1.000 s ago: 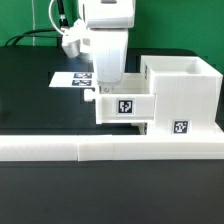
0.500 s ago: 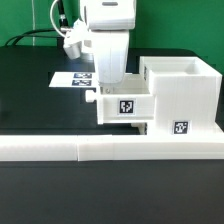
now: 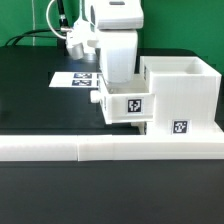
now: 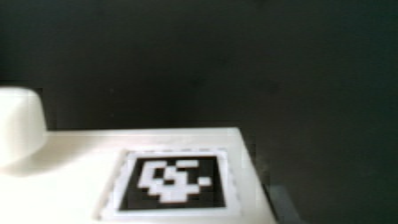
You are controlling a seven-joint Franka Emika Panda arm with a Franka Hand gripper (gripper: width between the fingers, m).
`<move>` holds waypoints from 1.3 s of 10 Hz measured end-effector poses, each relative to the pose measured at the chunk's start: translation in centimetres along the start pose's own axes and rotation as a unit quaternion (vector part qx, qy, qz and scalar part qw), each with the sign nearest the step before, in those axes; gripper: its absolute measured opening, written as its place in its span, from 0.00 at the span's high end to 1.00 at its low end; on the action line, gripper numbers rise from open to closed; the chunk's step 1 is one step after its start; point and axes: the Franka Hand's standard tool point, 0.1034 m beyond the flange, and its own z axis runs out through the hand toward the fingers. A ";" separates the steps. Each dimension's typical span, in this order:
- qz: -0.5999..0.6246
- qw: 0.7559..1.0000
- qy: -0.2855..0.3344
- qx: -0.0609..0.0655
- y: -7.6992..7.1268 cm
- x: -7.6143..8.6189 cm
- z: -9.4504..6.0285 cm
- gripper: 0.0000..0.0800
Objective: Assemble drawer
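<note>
The white casing [image 3: 188, 90] stands at the exterior view's right, with a tag low on its front. A small white tray [image 3: 128, 106] with a tag and a knob [image 3: 95, 98] sticks out of the casing's left side, partly pushed in. My gripper [image 3: 120, 88] comes down from above onto the tray and is shut on its wall; the fingertips are hidden behind the tray. The wrist view shows the tray's tagged face [image 4: 173, 180] very close and its knob [image 4: 18, 125]; no fingers show there. A second tray is not in view.
The marker board [image 3: 68, 78] lies flat on the black table behind the tray. A long low white border rail [image 3: 90, 148] runs across the front, just before the casing. The arm's white body rises above the tray.
My gripper and the tray have moved toward the exterior view's right, so the tray sits deeper in the casing.
</note>
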 end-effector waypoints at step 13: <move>0.036 0.999 -0.007 0.001 0.5 0.6 -3.0 0.29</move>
